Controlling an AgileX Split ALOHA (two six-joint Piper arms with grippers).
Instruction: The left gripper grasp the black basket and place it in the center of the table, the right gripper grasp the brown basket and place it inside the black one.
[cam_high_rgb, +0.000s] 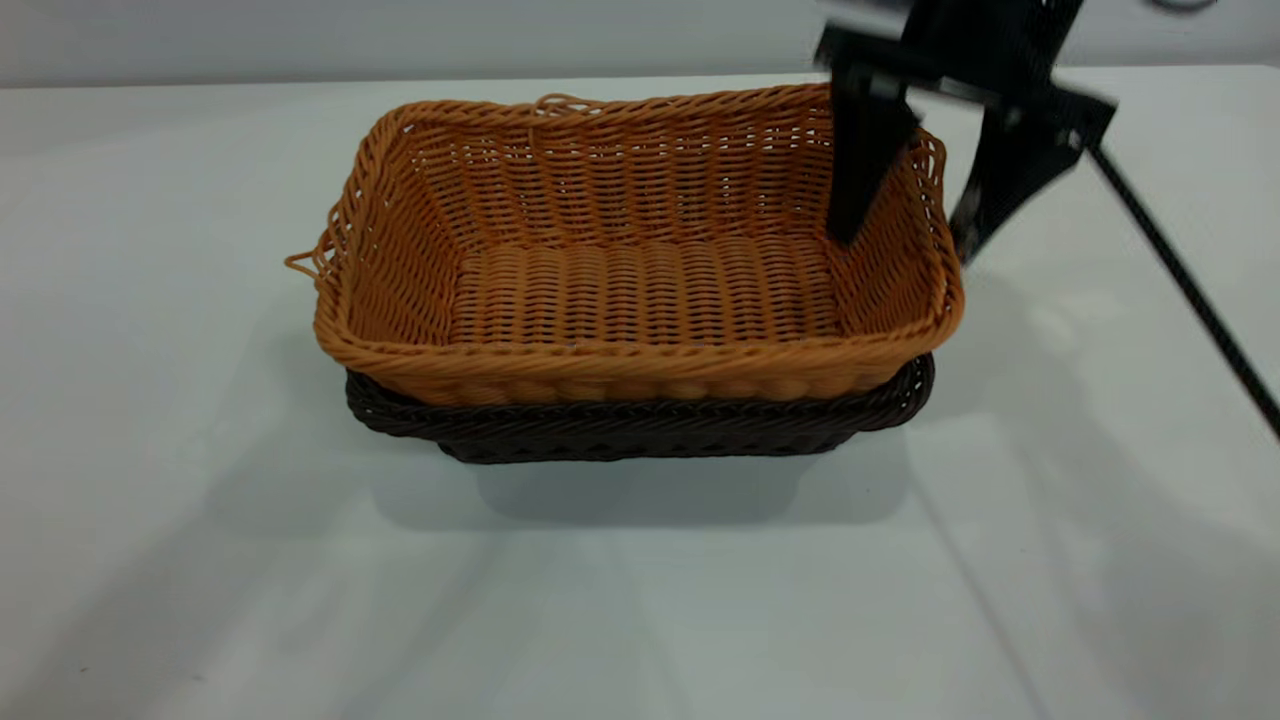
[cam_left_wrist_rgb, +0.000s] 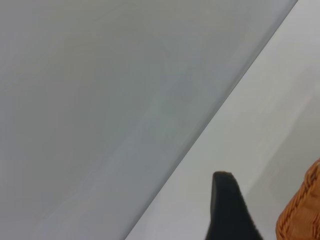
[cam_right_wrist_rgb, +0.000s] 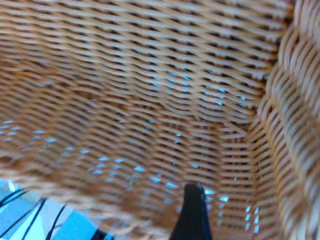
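Brown basket (cam_high_rgb: 640, 250) sits nested inside the black basket (cam_high_rgb: 640, 420), both near the middle of the counter (cam_high_rgb: 200, 550). Only the black basket's braided rim and a strip of its front wall show below the brown one. The brown basket rides slightly high, its rim above the black rim all along the front.

Right gripper (cam_high_rgb: 910, 215) is at the brown basket's right end wall, jaws spread wide: one finger (cam_high_rgb: 862, 170) hangs inside the basket, the other (cam_high_rgb: 1005, 180) outside, the wall between them. Neither finger clearly presses the wicker, so it straddles the wall without clamping it. The right wrist view shows the brown weave (cam_right_wrist_rgb: 150, 100) up close with one dark fingertip (cam_right_wrist_rgb: 192, 215) at the frame edge.

Left gripper: out of the exterior view. The left wrist view shows a single dark finger (cam_left_wrist_rgb: 230, 210) over bare counter (cam_left_wrist_rgb: 260, 125), with a corner of the brown basket (cam_left_wrist_rgb: 302, 210) just beside it. Can't tell its opening.
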